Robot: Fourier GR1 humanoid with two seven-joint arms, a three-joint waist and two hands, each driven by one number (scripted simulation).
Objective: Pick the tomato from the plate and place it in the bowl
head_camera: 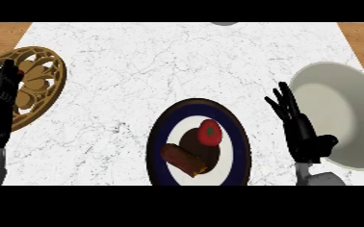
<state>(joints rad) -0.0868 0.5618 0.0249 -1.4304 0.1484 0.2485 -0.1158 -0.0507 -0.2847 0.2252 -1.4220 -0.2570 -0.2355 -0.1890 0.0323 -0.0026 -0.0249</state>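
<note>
Tomato (210, 132) is seated on the plate (162, 139) beside a bread roll (184, 159). Right hand (300, 130) is held spread between plate and bowl (334, 115); left hand (7, 89) is likewise spread.

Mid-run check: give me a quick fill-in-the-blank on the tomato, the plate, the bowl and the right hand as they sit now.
1. The tomato lies on the ____, beside a brown pastry roll.
2. The right hand, fingers straight, shows between the plate and the white ____.
3. The left hand shows at the view's left edge, in front of a golden openwork ____.
4. The bowl holds ____.

Missing words: plate; bowl; trivet; nothing
</note>
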